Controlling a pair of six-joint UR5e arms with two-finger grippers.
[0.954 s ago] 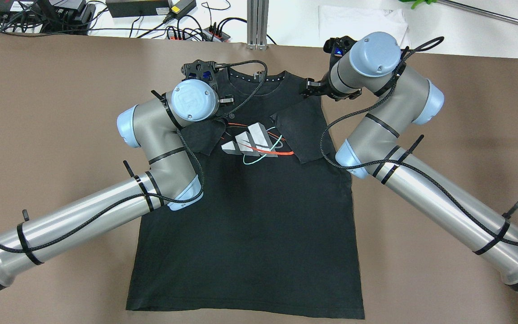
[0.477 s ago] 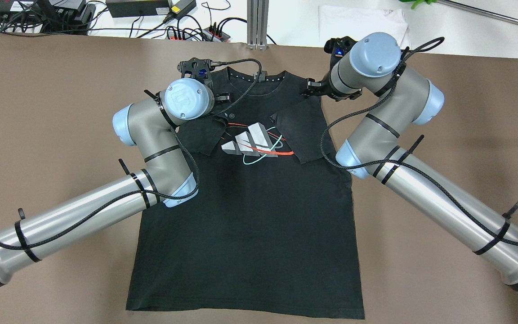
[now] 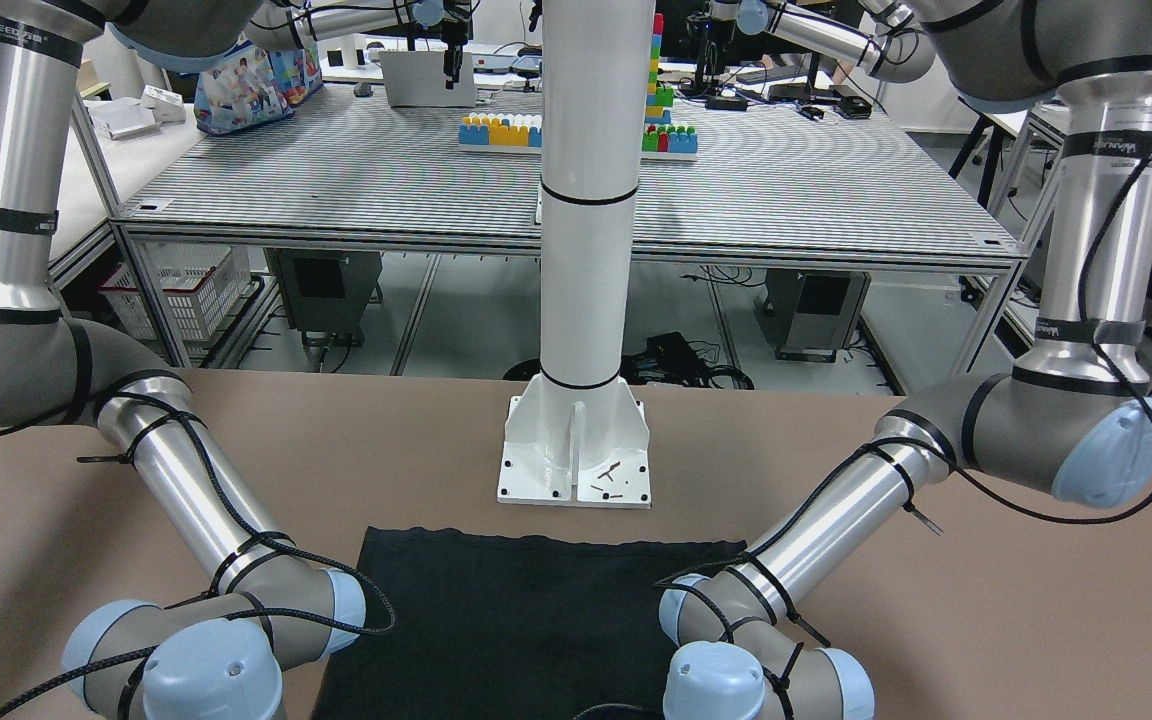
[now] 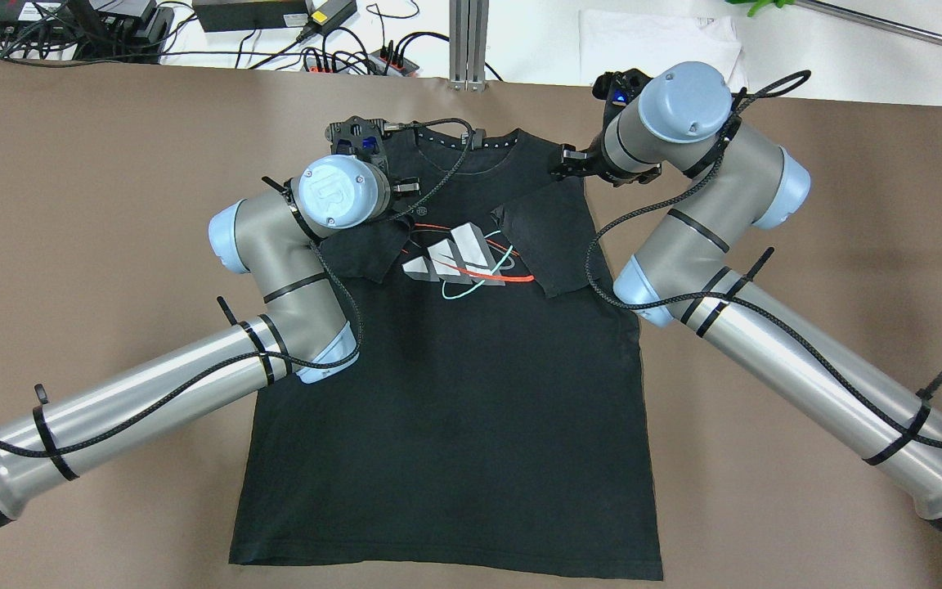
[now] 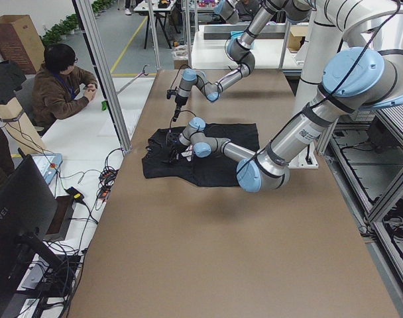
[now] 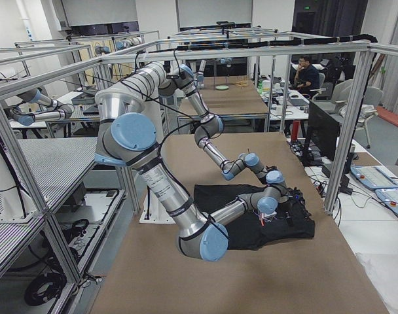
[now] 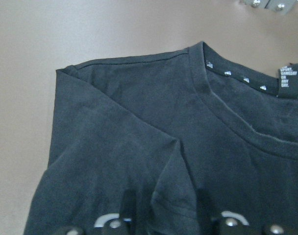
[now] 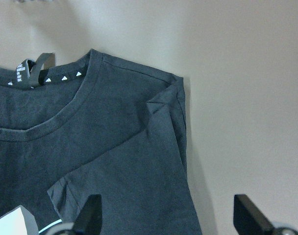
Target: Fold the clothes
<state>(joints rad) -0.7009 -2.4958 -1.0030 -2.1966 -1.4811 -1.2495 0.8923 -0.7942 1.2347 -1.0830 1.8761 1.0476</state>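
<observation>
Clothes [image 4: 455, 409]: a single black soft-fabric T-shirt, spread flat and front-up in the middle of the brown table [image 4: 70, 204]. The round collar [image 4: 455, 151] is at the edge far from the robot. The hem lies toward the robot, near the white post base [image 3: 576, 450]. Both short sleeves are folded inward onto the chest: left-side sleeve [image 4: 365, 245], right-side sleeve [image 4: 549, 249]. Between them sits a printed logo [image 4: 459, 260] of three white-grey bars crossed by a red stroke and a teal loop. White dotted tape and a small label line the inside of the collar.

Left tool [image 7: 166, 213]: above the shoulder on the robot's left, jaws partly open. Both fingers [image 7: 127, 208] are over black fabric beside the sleeve's fold crease. Nothing is gripped. Cannot tell whether the tips touch the cloth.

Right tool [image 8: 169, 218]: above the shoulder on the robot's right, jaws spread wide. One finger is over the fabric, the other over bare table just past the shoulder edge. It holds nothing.

Silver-grey left arm [image 4: 152, 401] and right arm [image 4: 806, 376], with pale blue joint caps, reach in over the clothes' two sides. Each carries a black cable.

Past the far table edge are black power strips and cables [image 4: 340, 53] on a white surface. The left side view shows a person in a brown jacket [image 5: 59, 89] seated at a white desk beyond the table's end.
</observation>
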